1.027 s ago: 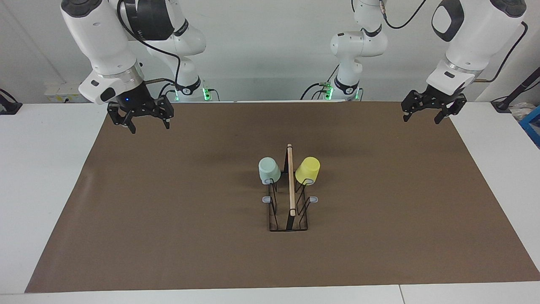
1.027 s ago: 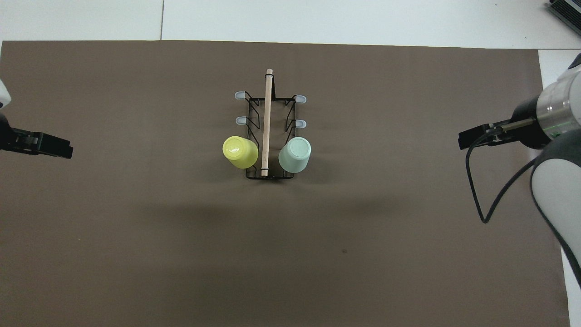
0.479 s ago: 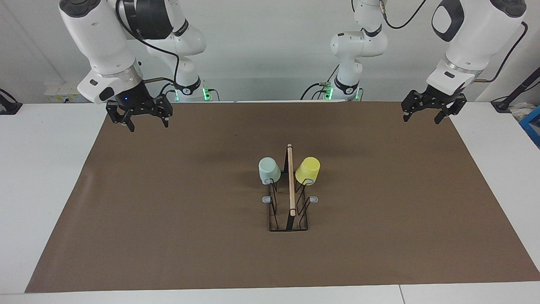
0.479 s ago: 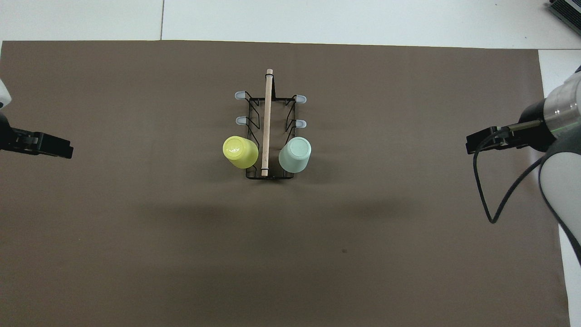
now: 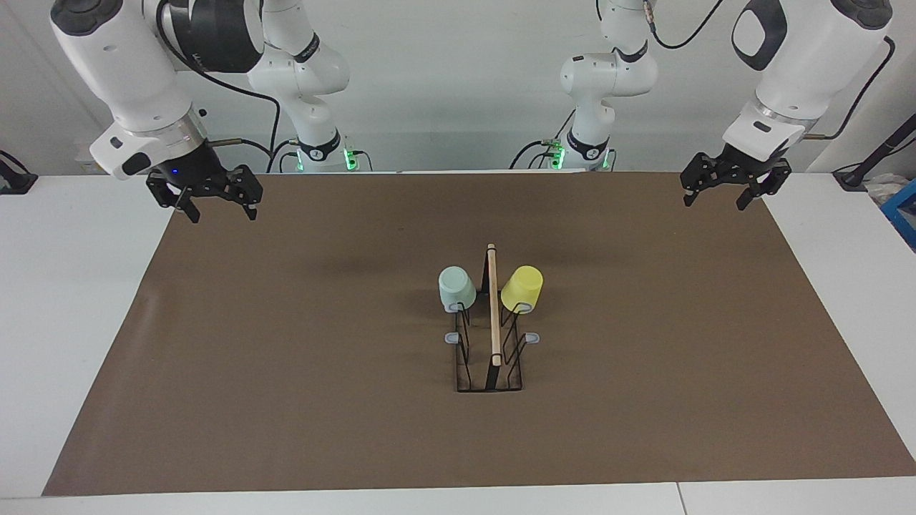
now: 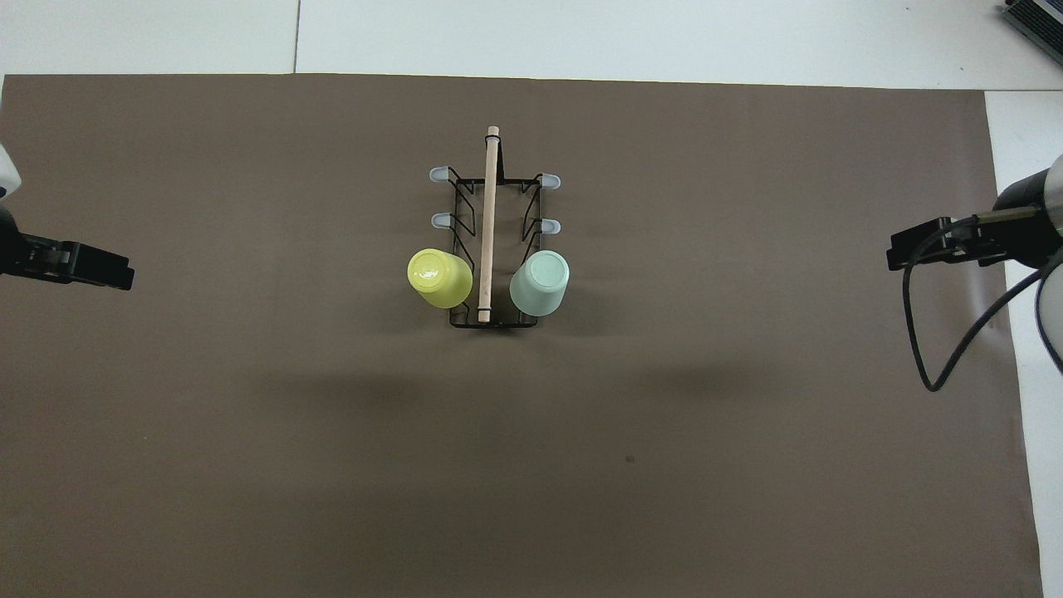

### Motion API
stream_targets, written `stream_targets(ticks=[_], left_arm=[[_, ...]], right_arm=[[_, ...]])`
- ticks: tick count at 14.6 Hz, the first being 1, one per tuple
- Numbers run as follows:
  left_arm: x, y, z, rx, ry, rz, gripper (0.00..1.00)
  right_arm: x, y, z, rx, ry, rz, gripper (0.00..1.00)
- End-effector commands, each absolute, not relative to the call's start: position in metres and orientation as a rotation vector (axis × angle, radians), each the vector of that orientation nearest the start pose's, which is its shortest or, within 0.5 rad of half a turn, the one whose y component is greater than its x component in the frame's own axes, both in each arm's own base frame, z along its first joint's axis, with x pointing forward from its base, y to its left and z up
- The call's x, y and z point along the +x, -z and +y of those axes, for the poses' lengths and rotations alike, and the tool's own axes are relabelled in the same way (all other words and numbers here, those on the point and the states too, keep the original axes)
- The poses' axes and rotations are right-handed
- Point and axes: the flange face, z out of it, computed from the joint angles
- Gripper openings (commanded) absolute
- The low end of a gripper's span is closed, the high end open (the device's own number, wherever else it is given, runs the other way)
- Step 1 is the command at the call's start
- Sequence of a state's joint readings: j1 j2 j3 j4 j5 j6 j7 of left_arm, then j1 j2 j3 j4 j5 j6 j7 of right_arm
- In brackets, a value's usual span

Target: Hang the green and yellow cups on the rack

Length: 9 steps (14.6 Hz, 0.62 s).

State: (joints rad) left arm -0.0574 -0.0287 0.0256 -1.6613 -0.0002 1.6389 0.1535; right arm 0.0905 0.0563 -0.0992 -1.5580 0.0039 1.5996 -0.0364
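Observation:
The black wire rack (image 5: 494, 315) with its wooden rod stands mid-table on the brown mat. The mint green cup (image 5: 456, 287) and the yellow cup (image 5: 522, 288) sit upside down on the two prongs at the rack's end nearest the robots, one on each side of the rod. In the overhead view the yellow cup (image 6: 438, 278) and the green cup (image 6: 540, 283) flank the rod of the rack (image 6: 488, 224). My right gripper (image 5: 222, 214) is open and empty, up over the mat's side edge at the right arm's end. My left gripper (image 5: 714, 204) is open and empty over the mat's side edge at the left arm's end.
The brown mat (image 5: 286, 372) covers most of the white table (image 5: 71, 300). Four bare grey-tipped prongs, such as this prong (image 6: 438, 174), stand on the rack's part farther from the robots. A blue object (image 5: 903, 214) lies at the table edge at the left arm's end.
My right gripper has moved away from the rack toward the right arm's end of the table. The left arm, the cups and the rack have not moved.

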Motion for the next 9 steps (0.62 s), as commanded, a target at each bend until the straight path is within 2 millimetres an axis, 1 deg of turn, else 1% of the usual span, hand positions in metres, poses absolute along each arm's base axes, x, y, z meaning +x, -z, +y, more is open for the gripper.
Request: stream_targets(ticks=[1, 4, 9], left_arm=[[0.5447, -0.6068, -0.0184, -3.141, 0.023, 0.289, 1.0], [0.5447, -0.6068, -0.0184, -3.141, 0.023, 0.286, 1.0], [0.5448, -0.6062, -0.0184, -3.141, 0.023, 0.286, 1.0]], right_arm=[[0.5813, -0.6137, -0.0002, -3.147, -0.033, -0.025, 1.0], [0.585, -0.6155, 0.0031, -3.147, -0.041, -0.032, 1.0], [0.5854, -0.6146, -0.0014, -3.147, -0.043, -0.02, 1.0]])
